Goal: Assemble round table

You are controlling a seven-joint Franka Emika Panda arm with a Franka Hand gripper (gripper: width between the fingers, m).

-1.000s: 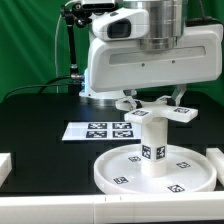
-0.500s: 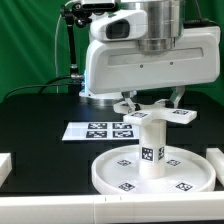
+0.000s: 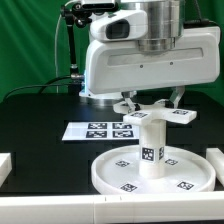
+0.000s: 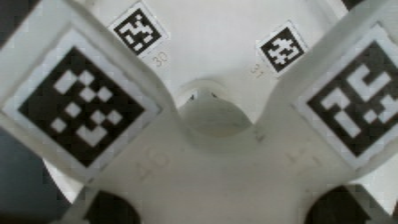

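Observation:
The round disc lies on the black table at the front. The short cylindrical leg stands upright on its central hub. The cross-shaped foot sits on top of the leg, its tagged arms spreading outward. My gripper is directly above it, with a finger on either side of the foot's centre, shut on it. In the wrist view the foot fills the picture with its tags. My gripper shows only dark fingertips on either side of the white centre.
The marker board lies flat behind the disc toward the exterior view's left. Plain white bars sit at the front left and front right table edges. The arm's white body looms over the leg.
The disc has turned slightly below the foot between the earliest frame and now. The disc and leg have shifted slightly left.

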